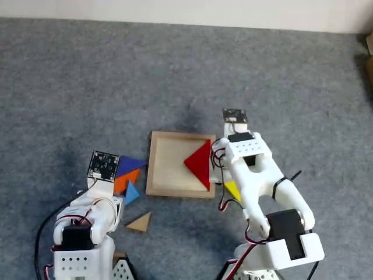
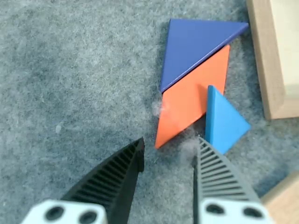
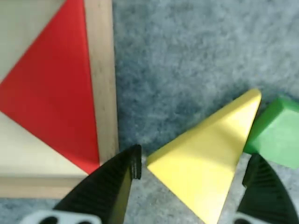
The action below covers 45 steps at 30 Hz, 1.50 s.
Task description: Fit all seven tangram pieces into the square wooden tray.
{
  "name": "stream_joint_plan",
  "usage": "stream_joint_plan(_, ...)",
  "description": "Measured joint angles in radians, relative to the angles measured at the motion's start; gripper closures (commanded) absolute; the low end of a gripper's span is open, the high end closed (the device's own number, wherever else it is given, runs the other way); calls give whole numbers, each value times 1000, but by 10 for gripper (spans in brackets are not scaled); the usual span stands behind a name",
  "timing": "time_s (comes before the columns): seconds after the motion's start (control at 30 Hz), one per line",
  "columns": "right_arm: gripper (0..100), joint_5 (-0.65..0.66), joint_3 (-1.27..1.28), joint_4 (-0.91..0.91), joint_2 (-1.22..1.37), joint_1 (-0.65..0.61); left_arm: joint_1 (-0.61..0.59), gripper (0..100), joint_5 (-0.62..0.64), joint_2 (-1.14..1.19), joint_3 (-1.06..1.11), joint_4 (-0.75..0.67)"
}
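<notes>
The square wooden tray [image 1: 158,175] holds a red triangle [image 1: 200,163] against its right side. My right gripper [image 3: 191,173] is open, its fingers either side of a yellow triangle [image 3: 205,156] lying on the carpet just outside the tray rim [image 3: 100,70]; a green piece [image 3: 278,133] touches the yellow one. My left gripper [image 2: 168,151] is open just above the carpet, at the near tip of an orange parallelogram [image 2: 191,102]. A dark blue triangle [image 2: 196,44] and a light blue triangle [image 2: 224,122] border that parallelogram. A tan triangle [image 1: 140,221] lies nearer the arm bases.
Grey carpet covers the table. The tray corner [image 2: 275,60] stands close beside the blue pieces. The right arm's body [image 1: 256,175] hangs over the yellow triangle [image 1: 232,189] beside the tray.
</notes>
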Motion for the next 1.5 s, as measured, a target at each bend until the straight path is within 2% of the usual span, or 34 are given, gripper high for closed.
stream_joint_plan(0.43,676,3,-2,0,17,9,0,829,0,0,0,0)
stream_joint_plan(0.9,824,5,-2,5,14,43,0,829,0,0,0,0)
stream_joint_plan(1.3,853,69,-2,6,9,52,0,829,0,0,0,0)
stream_joint_plan(1.5,853,144,3,5,-140,49,0,829,0,0,0,0)
